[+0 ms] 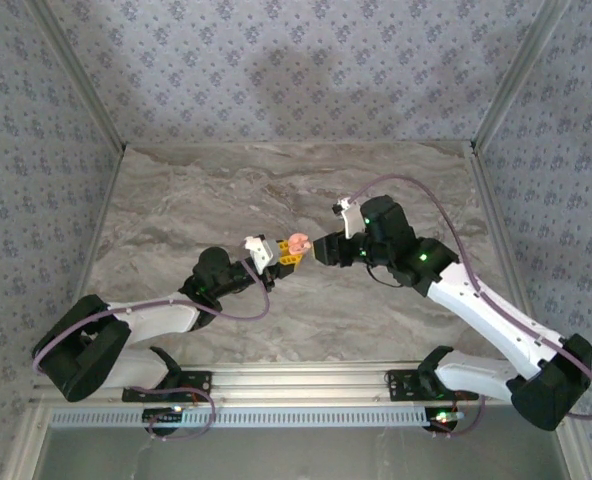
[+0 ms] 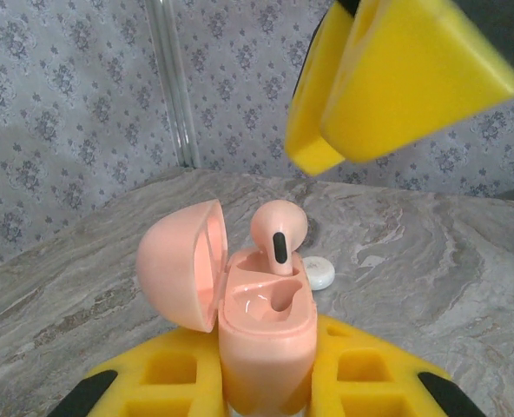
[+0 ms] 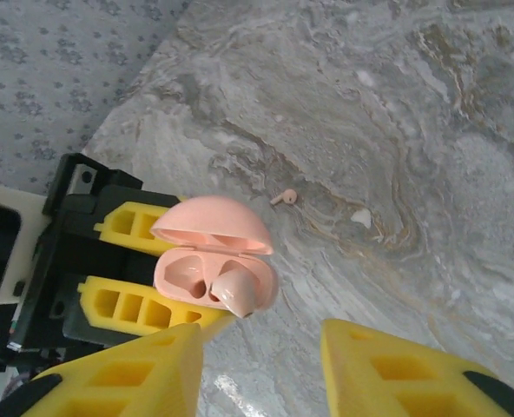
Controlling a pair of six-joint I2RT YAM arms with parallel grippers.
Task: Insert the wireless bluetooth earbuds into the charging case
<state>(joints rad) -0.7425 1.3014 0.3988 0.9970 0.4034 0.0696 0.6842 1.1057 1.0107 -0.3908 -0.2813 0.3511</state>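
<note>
Grey marbled table (image 1: 276,190), small pink earbud (image 3: 284,197) lying on it, whitish piece (image 3: 359,217) nearby.

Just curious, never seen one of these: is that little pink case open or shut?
Open. The pink charging case has its lid swung aside, baring the inside, where one earbud stands up in a well.

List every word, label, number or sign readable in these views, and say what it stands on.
None can be read. The pink charging case, the earbud in it and the table carry no visible writing. The wallpaper has only a floral pattern.
</note>
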